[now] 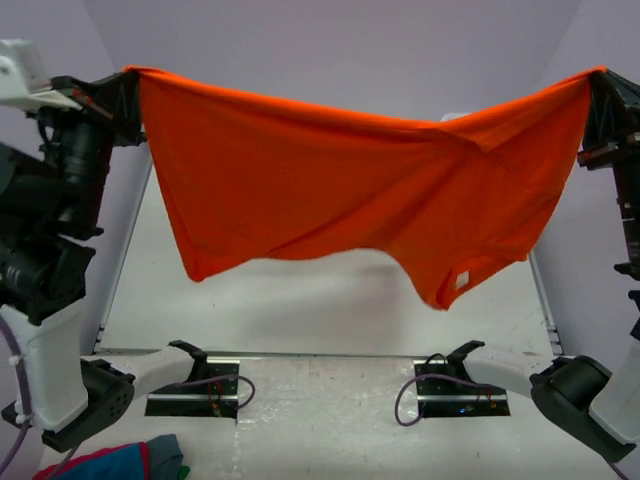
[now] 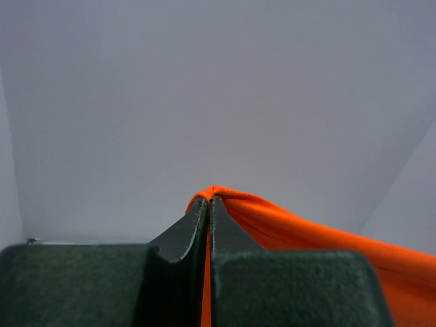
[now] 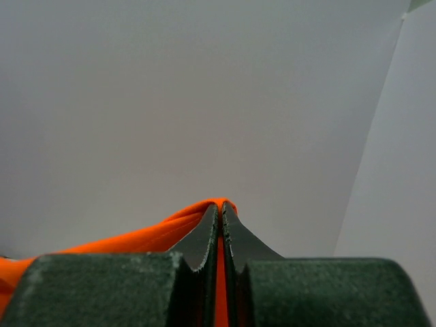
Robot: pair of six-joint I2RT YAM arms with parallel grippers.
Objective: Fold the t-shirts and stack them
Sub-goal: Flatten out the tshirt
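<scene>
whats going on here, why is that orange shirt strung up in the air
Two robot arms are holding one orange t-shirt stretched out between them above the table. The left gripper is shut on one top corner of the cloth and the right gripper is shut on the other, so the shirt sags in the middle and hangs open. No fold has been made yet. A red, blue and grey cloth bundle lies by the left arm's base.
</scene>
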